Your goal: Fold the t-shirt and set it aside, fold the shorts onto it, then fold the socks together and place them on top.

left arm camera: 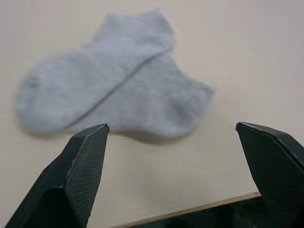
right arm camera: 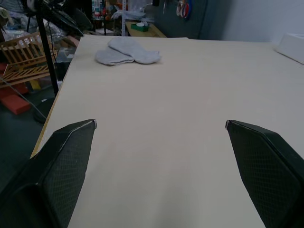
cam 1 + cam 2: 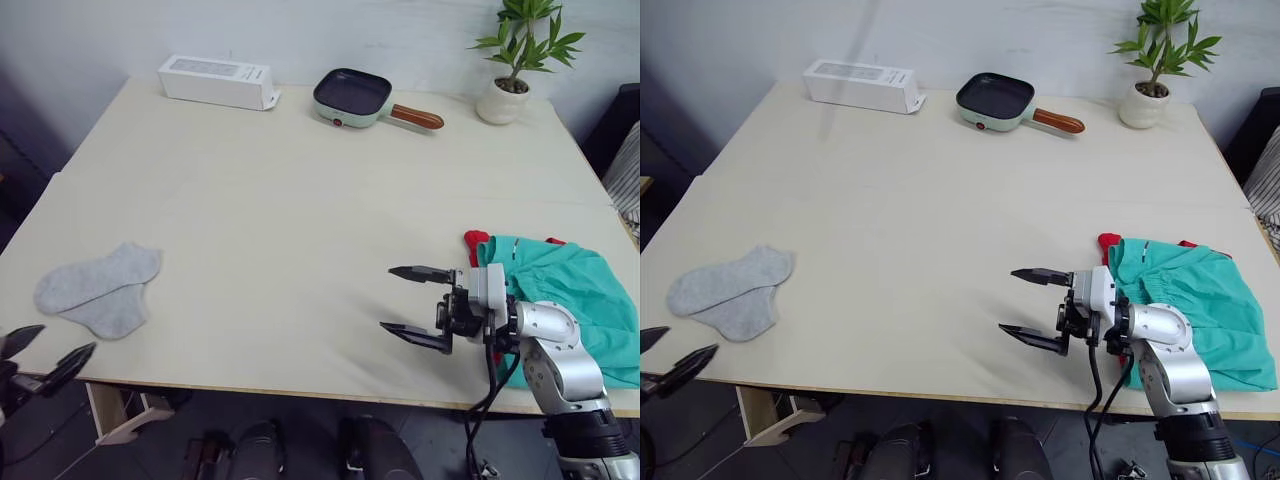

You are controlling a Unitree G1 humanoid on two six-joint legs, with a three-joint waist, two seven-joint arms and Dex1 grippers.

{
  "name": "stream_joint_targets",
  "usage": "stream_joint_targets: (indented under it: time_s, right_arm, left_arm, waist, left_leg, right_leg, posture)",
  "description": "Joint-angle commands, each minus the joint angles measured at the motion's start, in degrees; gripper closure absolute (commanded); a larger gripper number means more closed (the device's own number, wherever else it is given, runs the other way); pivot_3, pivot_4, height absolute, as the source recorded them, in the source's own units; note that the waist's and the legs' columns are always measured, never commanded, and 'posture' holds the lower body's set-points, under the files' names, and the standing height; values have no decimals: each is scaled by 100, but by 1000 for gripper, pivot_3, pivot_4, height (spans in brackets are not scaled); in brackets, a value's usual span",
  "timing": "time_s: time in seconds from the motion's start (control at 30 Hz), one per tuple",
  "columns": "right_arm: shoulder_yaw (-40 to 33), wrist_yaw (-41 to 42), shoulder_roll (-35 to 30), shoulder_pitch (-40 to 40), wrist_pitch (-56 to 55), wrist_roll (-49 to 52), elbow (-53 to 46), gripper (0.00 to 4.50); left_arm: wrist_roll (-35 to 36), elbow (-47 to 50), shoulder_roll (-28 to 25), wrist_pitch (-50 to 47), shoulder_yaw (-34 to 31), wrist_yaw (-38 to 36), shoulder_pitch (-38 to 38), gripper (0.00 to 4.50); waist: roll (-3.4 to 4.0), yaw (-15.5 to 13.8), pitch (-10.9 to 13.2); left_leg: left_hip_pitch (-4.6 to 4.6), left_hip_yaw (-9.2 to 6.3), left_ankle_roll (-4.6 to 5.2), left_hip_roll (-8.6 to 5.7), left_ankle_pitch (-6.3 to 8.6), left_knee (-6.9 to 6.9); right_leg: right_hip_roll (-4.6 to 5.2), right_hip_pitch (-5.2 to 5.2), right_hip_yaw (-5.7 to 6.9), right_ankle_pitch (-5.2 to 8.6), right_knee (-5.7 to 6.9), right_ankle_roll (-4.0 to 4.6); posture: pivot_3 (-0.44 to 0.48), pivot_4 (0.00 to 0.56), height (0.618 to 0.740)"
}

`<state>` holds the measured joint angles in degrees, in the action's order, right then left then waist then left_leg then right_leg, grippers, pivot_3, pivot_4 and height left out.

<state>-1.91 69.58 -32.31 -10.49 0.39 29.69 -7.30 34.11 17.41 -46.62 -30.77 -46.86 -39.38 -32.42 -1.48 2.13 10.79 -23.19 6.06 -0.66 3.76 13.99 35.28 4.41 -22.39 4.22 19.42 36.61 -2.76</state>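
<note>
Socks (image 3: 98, 288) lie overlapped near the bench's (image 3: 270, 200) left front edge, the left pincer (image 3: 45, 355) spread apart just before them. Right pincer (image 3: 405, 301) gapes empty over bare bench, beside shorts (image 3: 575, 300) covering the t-shirt (image 3: 476, 241).

white box (image 3: 217, 81) with faint grey print, too small to read, no other text legible
</note>
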Motion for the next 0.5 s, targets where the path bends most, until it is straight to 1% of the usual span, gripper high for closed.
stream_joint_targets:
  time_s: [0.03,0.1,0.17,0.2,0.27,0.37,0.5]
  right_arm:
    - [14,-62,38,-8,14,45,-157,42]
    - [23,-109,36,25,-12,-8,-125,42]
    - [22,-188,49,63,-5,-33,-134,42]
    - [21,-237,65,97,-1,-33,-148,4]
    - [47,-274,67,183,-25,-56,-175,0]
    - [57,-324,40,313,-10,-57,-266,0]
    - [9,-411,-6,435,43,-31,-364,0]
  left_arm:
    - [-257,-408,-178,-303,387,56,323,0]
    - [-510,-666,-267,-188,923,99,841,0]
    - [-651,-929,-244,-83,1304,70,1319,0]
    - [-756,-1103,-207,51,1476,46,1548,186]
    - [-954,-1371,-155,296,1767,-9,1869,638]
    - [-1120,-1569,-98,484,2048,-96,2158,1572]
    - [-1222,-1669,-138,637,2316,-353,2289,2897]
  waist:
    - [0,5,0]
    - [0,-25,0]
    - [-1,-50,0]
    - [-4,-56,-2]
    - [-7,-56,-3]
    - [-5,-58,-4]
    - [1,-59,-6]
  left_leg:
    - [0,6,-1,0,-1,-6]
    - [0,11,-3,-1,-2,-7]
    - [3,15,-6,-2,-6,-4]
    - [3,15,-7,-2,-14,-3]
    - [4,14,-13,-2,-20,-2]
    - [12,16,-34,-4,-16,-2]
    - [15,16,-38,-4,-25,-2]
  right_leg:
    - [-1,-7,-5,1,4,-1]
    - [-2,-13,-8,7,17,-7]
    - [-3,-13,-10,9,22,-9]
    - [-2,-13,-11,8,25,-9]
    - [0,-12,-11,4,28,-16]
    - [6,-10,-14,-1,38,-17]
    - [10,-12,-16,-3,49,-14]
  posture:
    - [0,150,740]
    - [0,150,740]
    - [0,150,740]
    - [0,150,740]
    - [0,150,740]
    - [0,150,740]
    - [0,150,740]
